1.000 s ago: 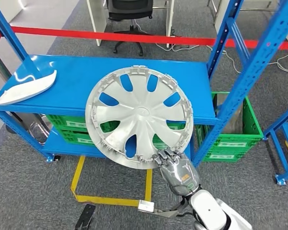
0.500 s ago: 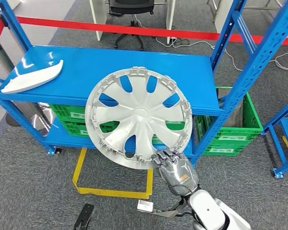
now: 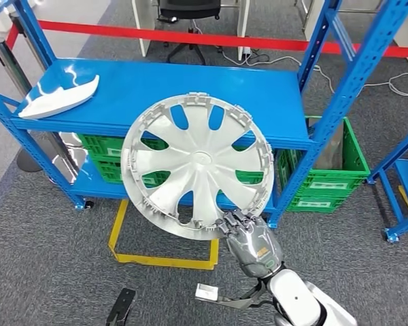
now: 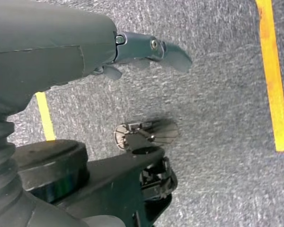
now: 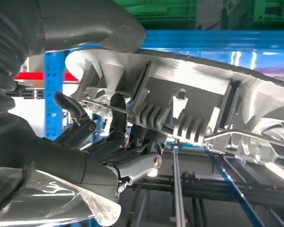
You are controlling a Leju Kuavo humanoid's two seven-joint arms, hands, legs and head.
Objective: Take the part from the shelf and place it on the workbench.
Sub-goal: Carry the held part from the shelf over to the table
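One hand is doing all the work from where I'm sitting: the right hand [image 3: 251,241] comes up from the lower right of the head view, silver forearm angled in toward the middle, knuckles up, and its fingers are clamped onto the near rim of the hubcap [image 3: 196,165]. The right wrist view backs that up, with the thumb [image 5: 97,23] behind the hubcap [image 5: 190,90] on its far side and the darker fingers [image 5: 108,137] lying over the ribbed clips on the upper side, so it's a proper pinch on the edge and not just a touch. The part itself is a big silver wheel cover with spoke cutouts, held out in front of the blue shelf [image 3: 140,88], tilted so its clip side points up toward the camera, and I can see blue shelf top, green crates [image 3: 319,183] and carpet through the openings. Whether its far edge touches the shelf top I can't tell. A white panel piece [image 3: 63,98] lies on the shelf's left end, well apart from the hubcap. The left hand [image 4: 147,49] hangs down over grey carpet with yellow floor tape [image 4: 274,80]; I see one finger sticking out straight with nothing in it, so it reads as open and empty to me.
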